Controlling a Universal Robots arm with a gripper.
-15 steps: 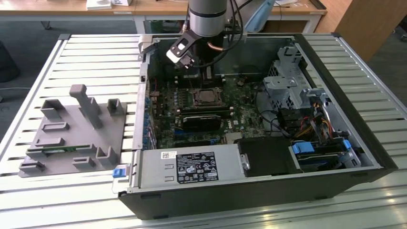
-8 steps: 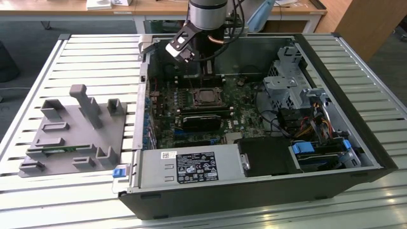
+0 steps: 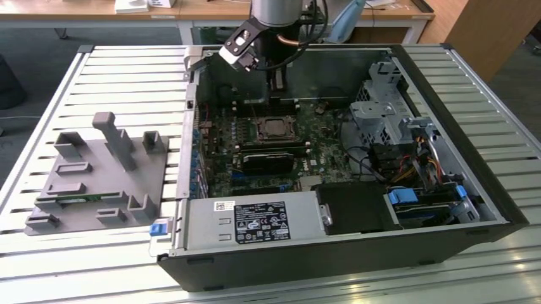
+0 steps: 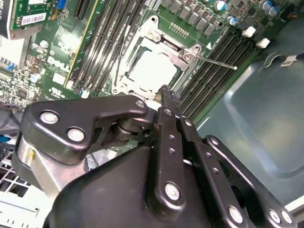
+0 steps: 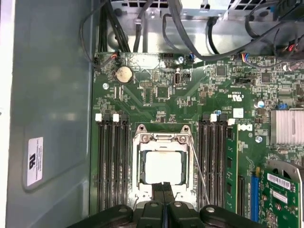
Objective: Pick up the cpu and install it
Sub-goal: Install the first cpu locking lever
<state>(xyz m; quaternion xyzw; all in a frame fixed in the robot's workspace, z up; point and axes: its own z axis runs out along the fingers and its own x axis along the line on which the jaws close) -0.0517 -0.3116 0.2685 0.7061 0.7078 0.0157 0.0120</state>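
First wrist view had the cpu (image 5: 163, 167) already seated in the socket frame (image 5: 162, 164) on the motherboard (image 5: 190, 102), bracket down but one lever not yet down. Your gripper (image 5: 164, 186) sat just above the socket's edge, fingers pressed together and empty. Exterior view put it over the open computer case (image 3: 473, 209). I'd call placement done; your remaining job looked like the latch, needing a careful push on the thin lever (image 4: 216, 61).
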